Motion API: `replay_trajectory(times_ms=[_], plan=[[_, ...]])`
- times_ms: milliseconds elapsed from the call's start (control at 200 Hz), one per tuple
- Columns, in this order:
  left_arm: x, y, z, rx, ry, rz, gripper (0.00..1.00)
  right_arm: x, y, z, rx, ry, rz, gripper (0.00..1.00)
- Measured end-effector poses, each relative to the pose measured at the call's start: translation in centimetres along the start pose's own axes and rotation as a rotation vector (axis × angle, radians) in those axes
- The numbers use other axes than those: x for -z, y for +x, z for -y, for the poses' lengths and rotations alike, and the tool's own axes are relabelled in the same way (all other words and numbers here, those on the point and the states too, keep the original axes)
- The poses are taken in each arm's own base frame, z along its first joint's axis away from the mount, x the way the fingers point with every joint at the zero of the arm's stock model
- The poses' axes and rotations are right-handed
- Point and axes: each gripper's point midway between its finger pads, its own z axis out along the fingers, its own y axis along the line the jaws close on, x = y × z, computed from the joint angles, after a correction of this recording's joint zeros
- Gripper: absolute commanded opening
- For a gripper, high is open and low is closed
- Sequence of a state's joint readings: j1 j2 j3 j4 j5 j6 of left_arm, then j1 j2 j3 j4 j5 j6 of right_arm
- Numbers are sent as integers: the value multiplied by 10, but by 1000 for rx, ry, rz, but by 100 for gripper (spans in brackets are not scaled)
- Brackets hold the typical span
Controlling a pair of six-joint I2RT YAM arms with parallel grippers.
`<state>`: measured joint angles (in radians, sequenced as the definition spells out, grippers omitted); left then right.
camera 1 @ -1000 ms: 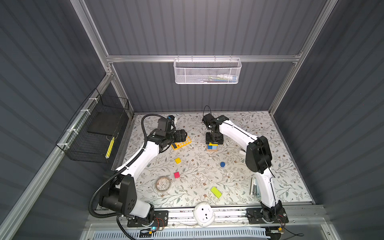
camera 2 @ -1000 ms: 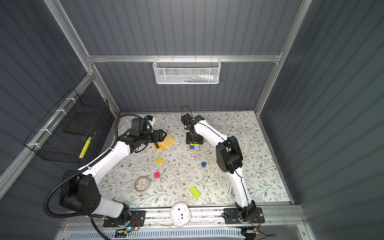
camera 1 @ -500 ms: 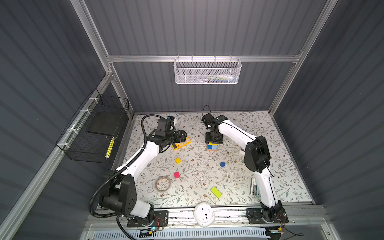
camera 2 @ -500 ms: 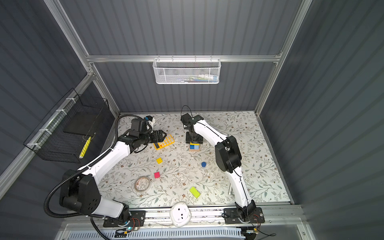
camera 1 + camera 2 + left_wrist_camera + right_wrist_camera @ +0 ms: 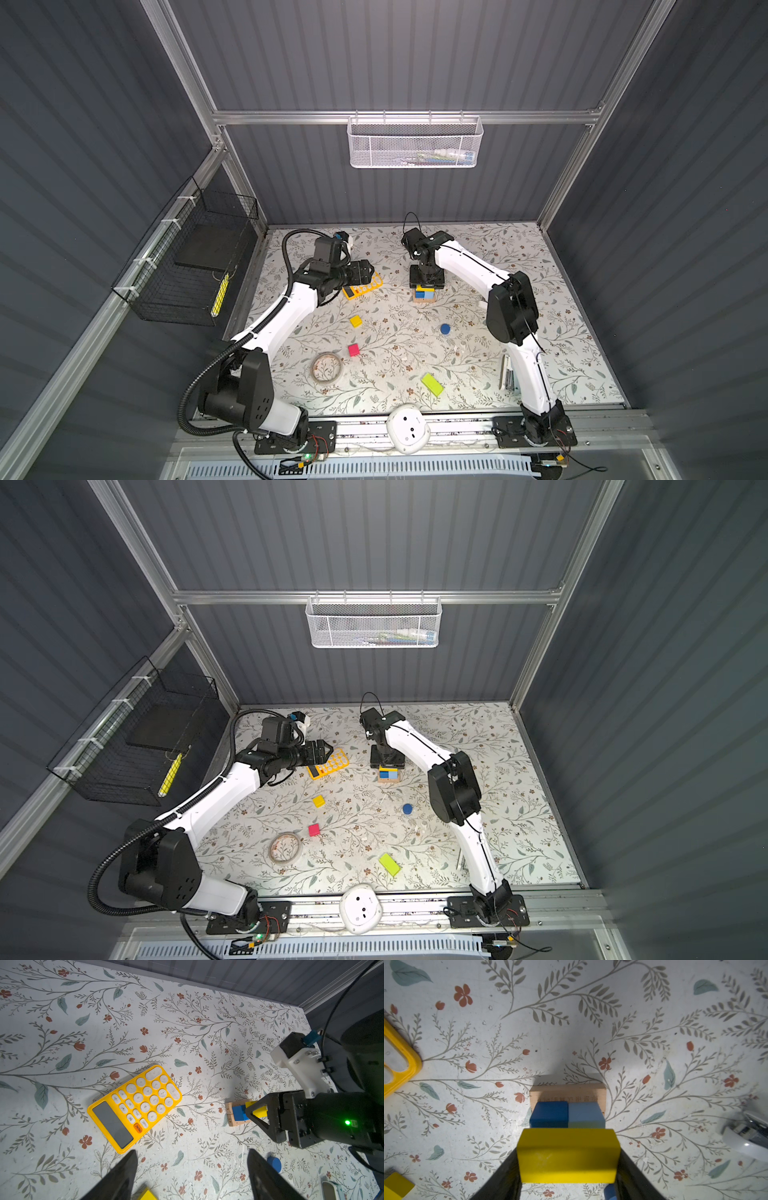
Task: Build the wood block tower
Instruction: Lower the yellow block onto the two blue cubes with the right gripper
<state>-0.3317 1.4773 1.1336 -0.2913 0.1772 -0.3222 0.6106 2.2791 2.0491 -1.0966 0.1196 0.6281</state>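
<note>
The tower (image 5: 424, 294) stands mid-table at the back: tan bars (image 5: 568, 1093) at the base, with a blue cube (image 5: 549, 1114) and a light-blue cube (image 5: 586, 1114) side by side on them. My right gripper (image 5: 568, 1159) is shut on a yellow bar (image 5: 568, 1155), held level just over the two cubes; I cannot tell if it touches them. My left gripper (image 5: 192, 1152) hangs open and empty beside the calculator (image 5: 135, 1108). Loose on the table lie a yellow cube (image 5: 355, 321), a pink cube (image 5: 353, 350), a blue cylinder (image 5: 445, 329) and a lime bar (image 5: 432, 384).
A clear tape roll (image 5: 327, 367) lies front left near the pink cube. A white round device (image 5: 408, 428) sits on the front rail. A small metal tool (image 5: 506, 372) lies by the right arm. A black wire basket (image 5: 187, 270) hangs on the left wall.
</note>
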Motion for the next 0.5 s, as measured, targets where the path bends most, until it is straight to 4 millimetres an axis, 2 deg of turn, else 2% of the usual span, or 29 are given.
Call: replay_trajectory(times_ms=[500], plan=[[0,-1,-2,4,0,1,83,-1,0,0,0,1,-2,58]])
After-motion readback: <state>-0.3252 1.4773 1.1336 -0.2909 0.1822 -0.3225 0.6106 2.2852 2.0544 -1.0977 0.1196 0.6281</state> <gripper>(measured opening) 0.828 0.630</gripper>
